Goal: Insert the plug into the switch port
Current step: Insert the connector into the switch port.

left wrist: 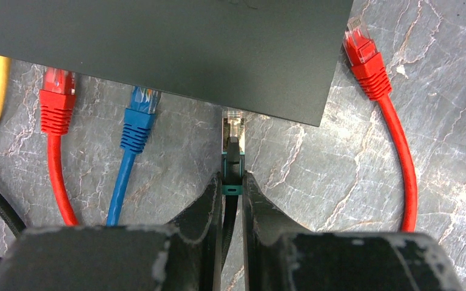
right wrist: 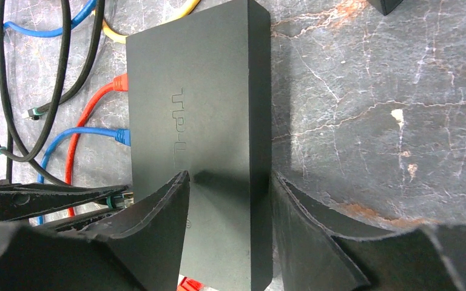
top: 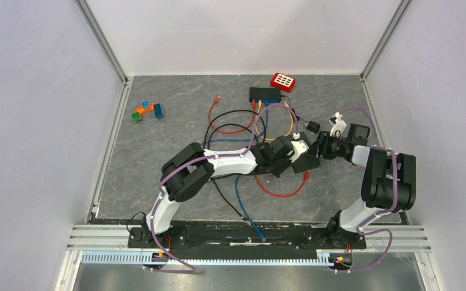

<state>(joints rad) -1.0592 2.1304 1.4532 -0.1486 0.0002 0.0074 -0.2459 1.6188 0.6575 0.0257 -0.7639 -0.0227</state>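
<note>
The black switch (right wrist: 206, 91) lies flat, its port side facing my left gripper (left wrist: 233, 179). That gripper is shut on the black plug (left wrist: 233, 136), pinching its boot at the teal band. The plug's clear tip meets the switch (left wrist: 170, 48) at its near edge; whether it sits inside a port is hidden. My right gripper (right wrist: 230, 176) stands open at the switch's end: one finger (right wrist: 164, 212) lies over the top face, the other (right wrist: 303, 224) beside its right side. In the top view both grippers meet at the switch (top: 308, 163).
A red plug (left wrist: 56, 100) and a blue plug (left wrist: 139, 115) sit in ports left of the held plug. A loose red plug (left wrist: 364, 54) lies by the switch's right corner. A second black box (top: 264, 94), a red block (top: 283, 81) and toy bricks (top: 147, 110) lie farther back.
</note>
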